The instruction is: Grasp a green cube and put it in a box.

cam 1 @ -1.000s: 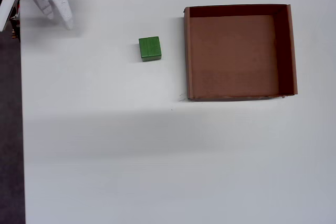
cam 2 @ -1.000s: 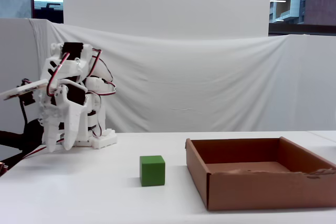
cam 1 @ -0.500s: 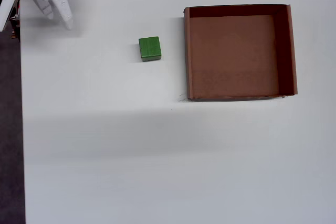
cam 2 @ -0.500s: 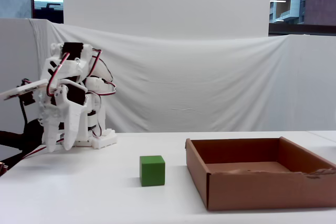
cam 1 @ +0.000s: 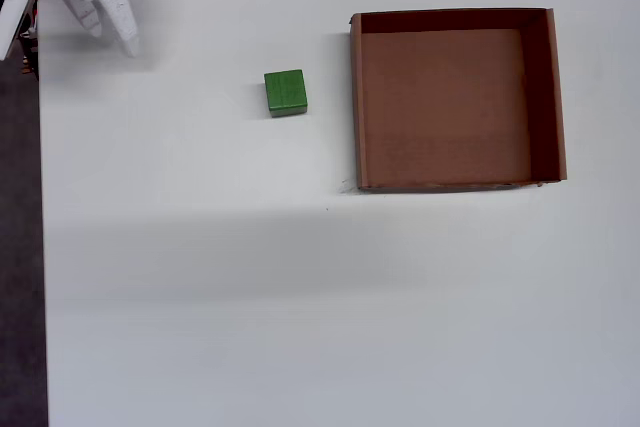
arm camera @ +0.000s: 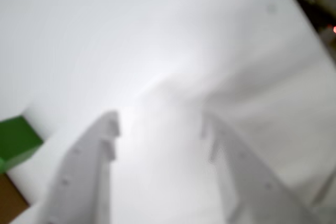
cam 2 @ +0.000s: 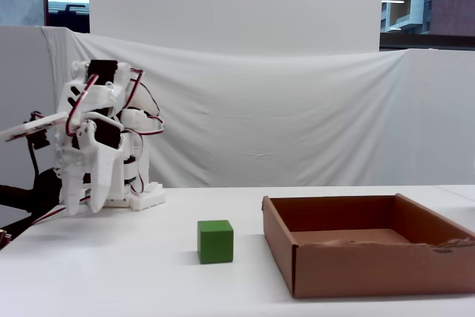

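Wrist view blurred, I see small bright-green cube (arm camera: pixel 18 141) cut off at left | white fingers (arm camera: pixel 111 124) parted, empty | shallow brown cardboard box (cam 1: pixel 359 107) unlabelled.

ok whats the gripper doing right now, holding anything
gripper: open, holding nothing; the green cube sits on the table, apart from it.

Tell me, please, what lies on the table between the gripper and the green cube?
Nothing: in the overhead view only bare white table separates the gripper from the green cube.
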